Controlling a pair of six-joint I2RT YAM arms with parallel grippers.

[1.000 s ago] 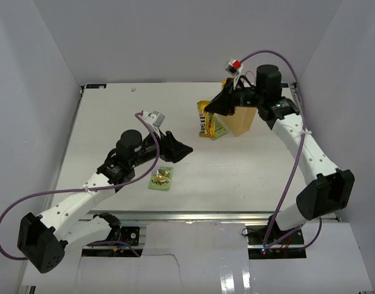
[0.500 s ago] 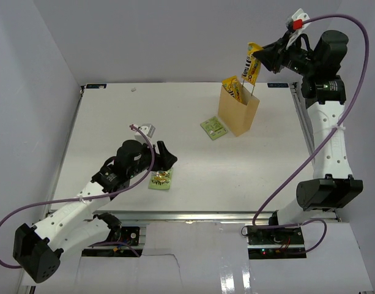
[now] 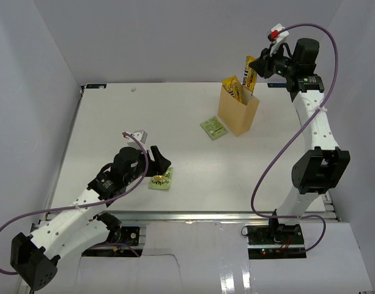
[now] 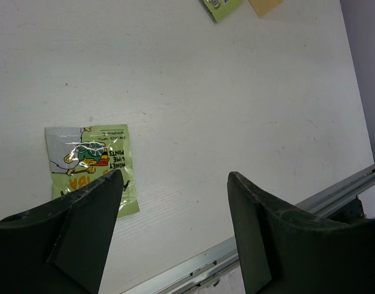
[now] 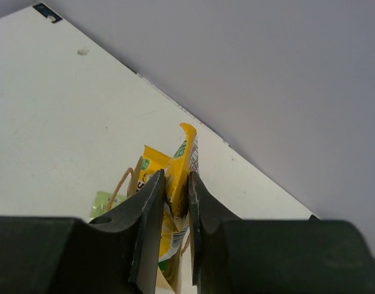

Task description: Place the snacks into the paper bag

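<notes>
The tan paper bag (image 3: pixel 239 113) stands upright at the far right; one yellow candy pack (image 3: pixel 232 87) sticks out of its top. My right gripper (image 3: pixel 259 66) is shut on the second yellow candy pack (image 3: pixel 251 73), holding it above the bag's right side; it also shows between the jaws in the right wrist view (image 5: pixel 181 168). One light-green pack (image 3: pixel 214 128) lies left of the bag. Another light-green pack (image 3: pixel 161 179) lies near the front. My left gripper (image 3: pixel 161 162) is open just above it; in the left wrist view the pack (image 4: pixel 92 165) lies by the left finger. The chip bag is out of view.
The table's metal front rail (image 3: pixel 205 214) runs in front of the left gripper. White walls enclose the table on three sides. The right arm's cable (image 3: pixel 279 165) loops over the table's right part.
My right gripper moved the yellow pack from the bag's left side to above its right side. My left gripper moved down toward the near green pack.
</notes>
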